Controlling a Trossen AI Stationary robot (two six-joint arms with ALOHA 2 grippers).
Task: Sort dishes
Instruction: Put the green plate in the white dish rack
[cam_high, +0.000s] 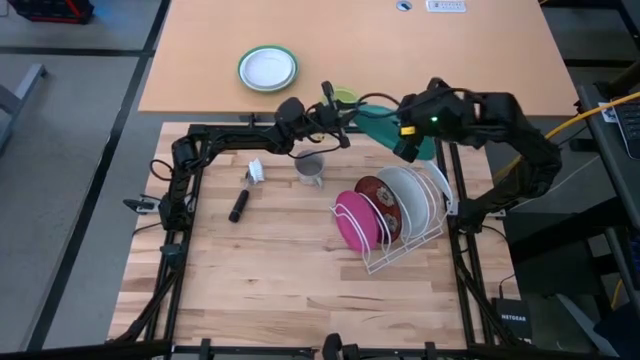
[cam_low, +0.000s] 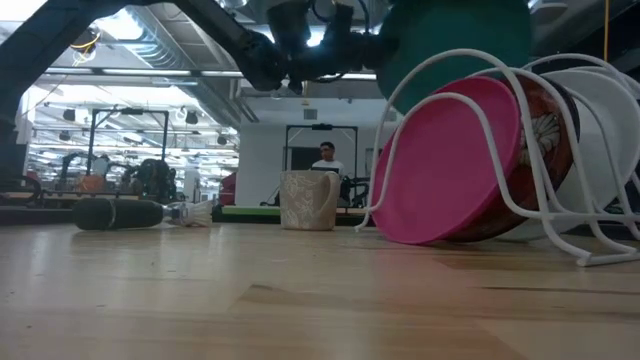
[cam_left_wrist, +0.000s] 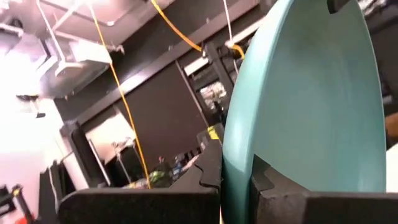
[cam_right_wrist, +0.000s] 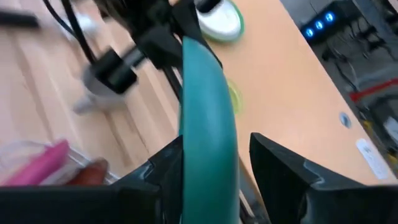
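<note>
Even indoor light up top, but the right wrist view's smeared, mug (cam_right_wrist: 93, 93) barely readable, and ceiling glare maybe blows out the left wrist view's corner.

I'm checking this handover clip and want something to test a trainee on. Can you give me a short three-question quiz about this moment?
1. True or false: the left gripper is shut on the teal plate.
2. Which plates already stand in the white wire rack? A) pink, dark red, white B) pink and teal C) white only
3. Fill in: the right gripper is ____ around the teal plate's rim.

Key:
1. True; its fingers pinch the rim.
2. A: the pink plate, dark red plate and white plate.
3. Open; its fingers stand apart on either side of the rim.
</note>
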